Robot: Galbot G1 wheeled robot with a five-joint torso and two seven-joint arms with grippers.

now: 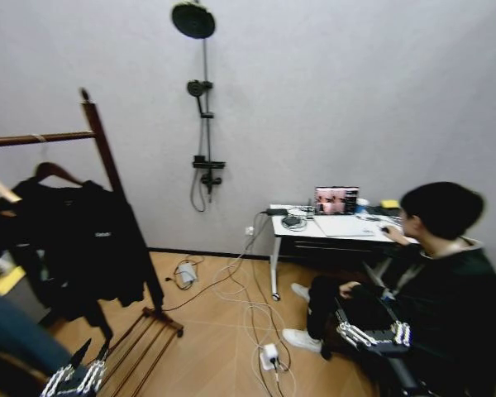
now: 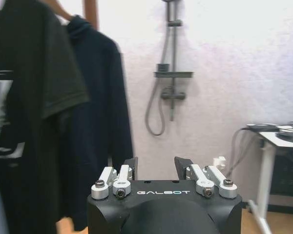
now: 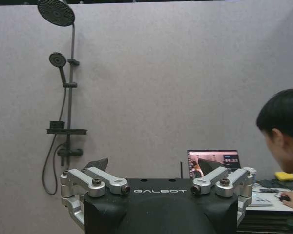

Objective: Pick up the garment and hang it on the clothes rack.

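The clothes rack (image 1: 107, 161) stands at the left, a dark wooden post with a horizontal rod (image 1: 37, 139) and a slatted bottom shelf (image 1: 145, 339). The garment (image 1: 78, 244), black with small white chest lettering, hangs from the rod on a wooden hanger (image 1: 56, 172). In the left wrist view it appears as a dark long-sleeved top (image 2: 100, 112) behind a black shirt with a pale graphic (image 2: 19, 122). My left gripper (image 1: 94, 354) (image 2: 156, 168) is low, in front of the rack, open and empty. My right gripper (image 1: 372, 331) (image 3: 171, 168) is low at the right, open wide and empty.
A shower fixture (image 1: 202, 107) is mounted on the back wall. A person (image 1: 430, 273) sits at a white desk (image 1: 331, 227) with a laptop, close behind my right gripper. Cables and a power strip (image 1: 269, 356) lie on the wooden floor between rack and desk.
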